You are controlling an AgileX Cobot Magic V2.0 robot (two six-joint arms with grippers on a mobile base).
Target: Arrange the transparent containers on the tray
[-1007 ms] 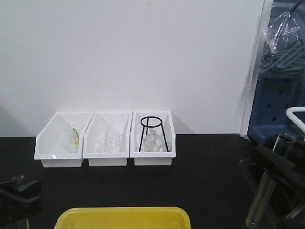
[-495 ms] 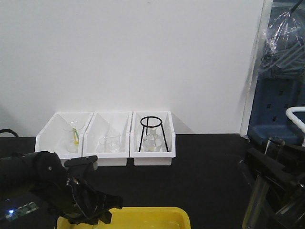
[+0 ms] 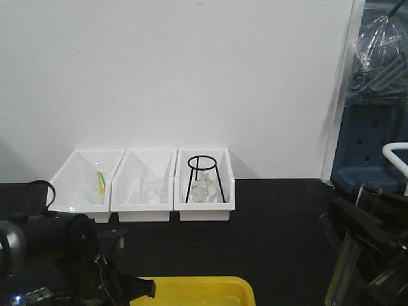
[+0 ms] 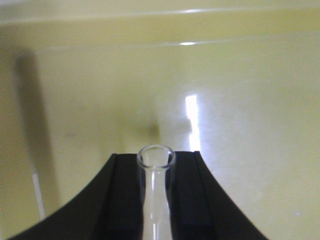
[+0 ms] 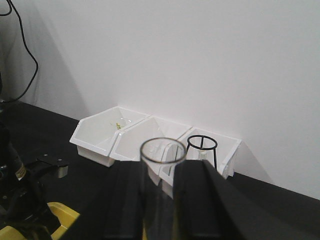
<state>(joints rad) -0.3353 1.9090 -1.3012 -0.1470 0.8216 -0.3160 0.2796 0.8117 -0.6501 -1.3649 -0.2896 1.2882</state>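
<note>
my left end effector (image 4: 156, 159) is clamped on a glass tube (image 4: 154, 205), whose open rim points out low over the yellow tray (image 4: 240, 100); i can't tell if it touches. my right end effector (image 5: 163, 170) grips the second tube (image 5: 161, 200) nearly upright, well right of the tray, above the black bench (image 3: 280, 217). three white bins (image 3: 141, 188) line the wall.

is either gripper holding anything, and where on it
Both. The left gripper grips a tube just below its rim, over the tray; the right gripper grips a second tube, also just below the rim.
</note>
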